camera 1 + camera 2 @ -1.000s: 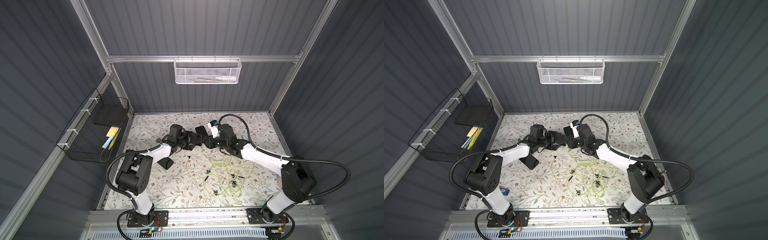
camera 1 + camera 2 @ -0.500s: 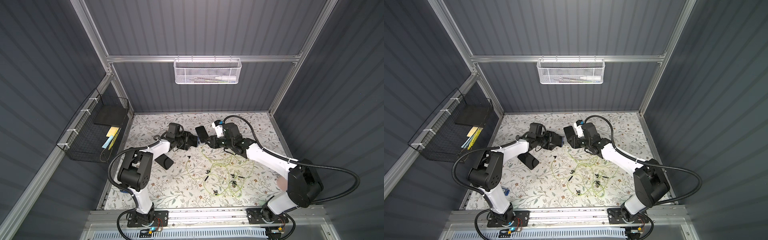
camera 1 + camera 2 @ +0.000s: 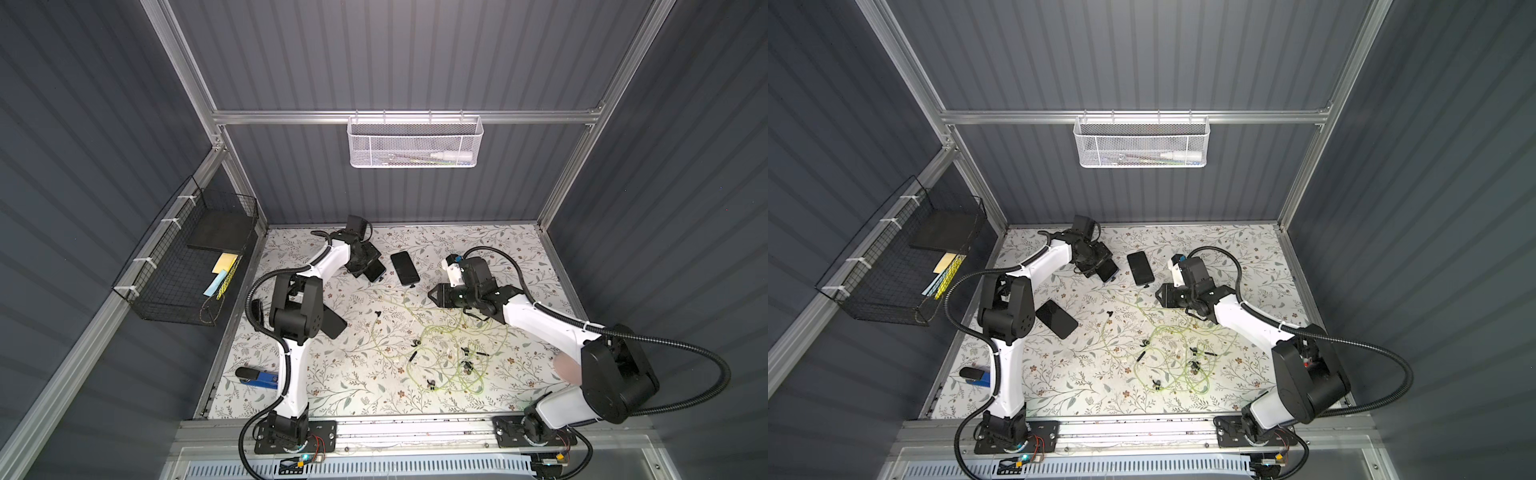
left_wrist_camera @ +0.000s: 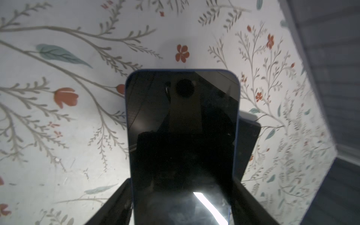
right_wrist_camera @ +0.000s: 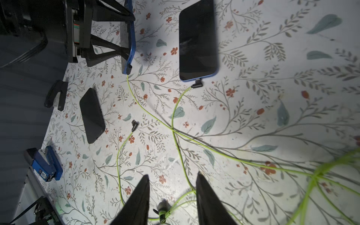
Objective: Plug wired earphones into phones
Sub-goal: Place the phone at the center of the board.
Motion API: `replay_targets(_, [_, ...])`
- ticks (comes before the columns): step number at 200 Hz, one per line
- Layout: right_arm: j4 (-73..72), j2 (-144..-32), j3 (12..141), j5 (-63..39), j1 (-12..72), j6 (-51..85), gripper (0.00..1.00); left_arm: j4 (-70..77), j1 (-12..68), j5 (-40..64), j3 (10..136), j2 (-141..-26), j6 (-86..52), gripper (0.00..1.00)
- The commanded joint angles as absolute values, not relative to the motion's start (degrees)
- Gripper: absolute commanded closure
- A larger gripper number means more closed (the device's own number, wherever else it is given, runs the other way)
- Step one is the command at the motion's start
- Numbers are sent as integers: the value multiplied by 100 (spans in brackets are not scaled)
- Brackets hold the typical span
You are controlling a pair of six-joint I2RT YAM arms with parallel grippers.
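My left gripper (image 3: 368,269) (image 4: 181,187) is shut on a blue-edged phone (image 4: 182,120) (image 5: 130,44), held on edge just above the cloth; a black plug (image 5: 128,68) sits in its end. A second phone (image 3: 404,268) (image 3: 1140,268) (image 5: 197,39) lies flat beside it with a plug (image 5: 196,84) at its end. The third phone (image 3: 1056,319) (image 5: 91,115) lies by the left arm, a loose plug (image 5: 134,125) near it. My right gripper (image 3: 432,293) (image 5: 172,175) is open above the earphones' cords (image 3: 449,353) (image 3: 1175,357), with nothing between its fingers.
A blue and black stapler (image 3: 257,377) (image 5: 45,165) lies at the front left corner. A black wire basket (image 3: 183,266) hangs on the left wall and a white mesh basket (image 3: 415,141) on the back wall. Earbuds and cords tangle at the front right.
My right gripper has drawn back from the phones toward the right and front, leaving the second phone lying flat. My left gripper has shifted a little left with its phone.
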State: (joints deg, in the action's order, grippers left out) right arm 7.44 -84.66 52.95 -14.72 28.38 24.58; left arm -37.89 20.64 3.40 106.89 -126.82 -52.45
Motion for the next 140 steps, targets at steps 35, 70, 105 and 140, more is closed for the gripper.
replay_targets(35, [860,-8357,5124,-1380,2733,2237,59,-4977,2603,-131,11666,-13276,-4306,100])
replay_targets(70, [867,-8332,5059,-1351,2682,2160,59,-5352,2729,-259,12182,-13746,-4193,100])
replay_targets(105, [846,-8280,4971,-1368,2628,2123,59,-5449,2751,-716,12181,-13766,-4215,100])
replay_targets(140, [852,-8283,4953,-1415,2575,2065,59,-5320,2751,-884,12036,-13770,-4262,97])
